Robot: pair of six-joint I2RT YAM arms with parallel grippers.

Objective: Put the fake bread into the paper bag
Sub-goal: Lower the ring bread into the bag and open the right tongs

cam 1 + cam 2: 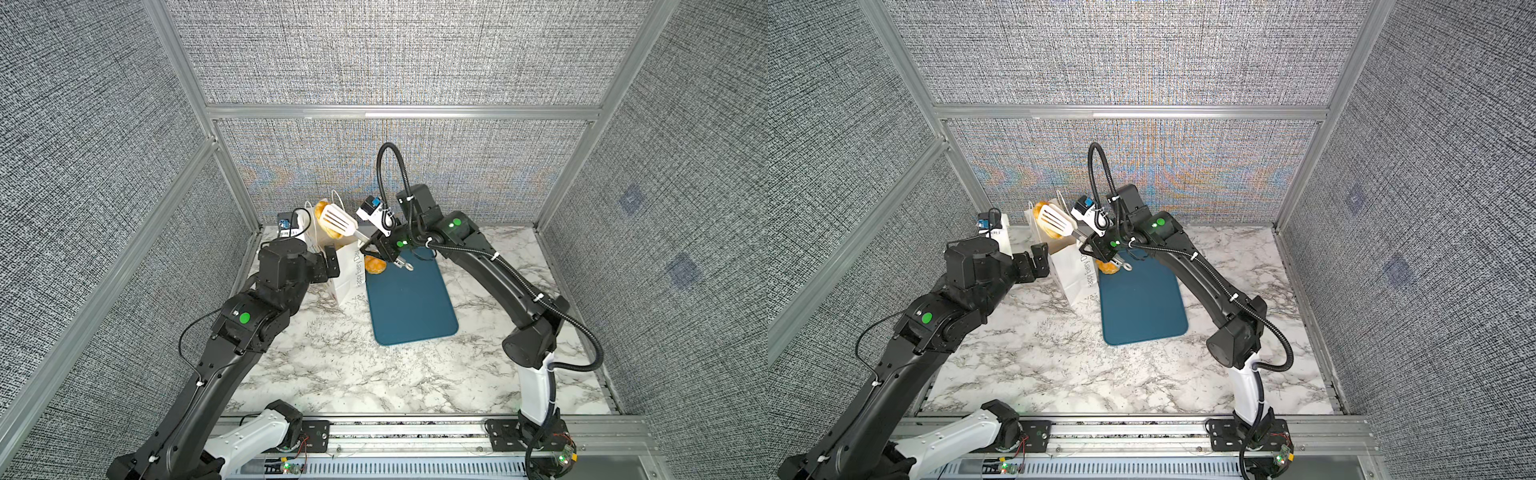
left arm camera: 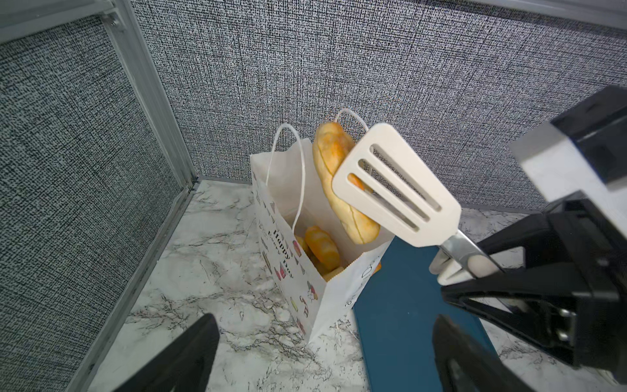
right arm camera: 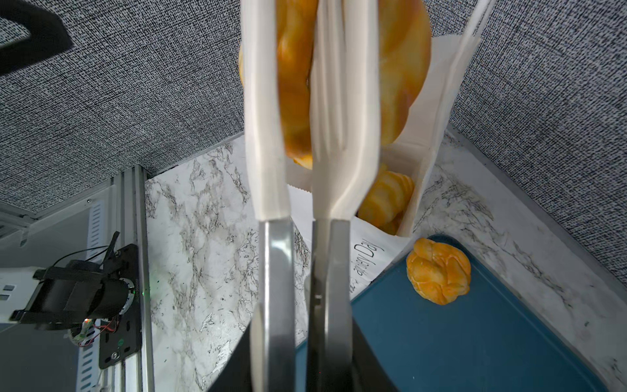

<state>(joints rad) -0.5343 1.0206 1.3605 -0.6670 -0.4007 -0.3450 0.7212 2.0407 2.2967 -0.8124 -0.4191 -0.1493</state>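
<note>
The right gripper [image 1: 372, 246] is clamped on the metal handles of the white slotted tongs [image 2: 397, 190]. The tong blades pinch a long roll [image 2: 334, 176] over the open mouth of the paper bag [image 2: 288, 271]. The roll is glossy golden-orange with paler patches and a seam along its length, and it hangs tilted. The white bag stands upright on the marble table [image 1: 332, 374], just left of the teal tray [image 1: 409, 307]. Ridged golden pastries [image 2: 322, 247] lie inside it. A knotted roll [image 3: 439, 271] sits on the tray's far left corner, beside the bag. The left gripper [image 1: 1039, 258] hovers just left of the bag, jaws spread wide and empty.
</note>
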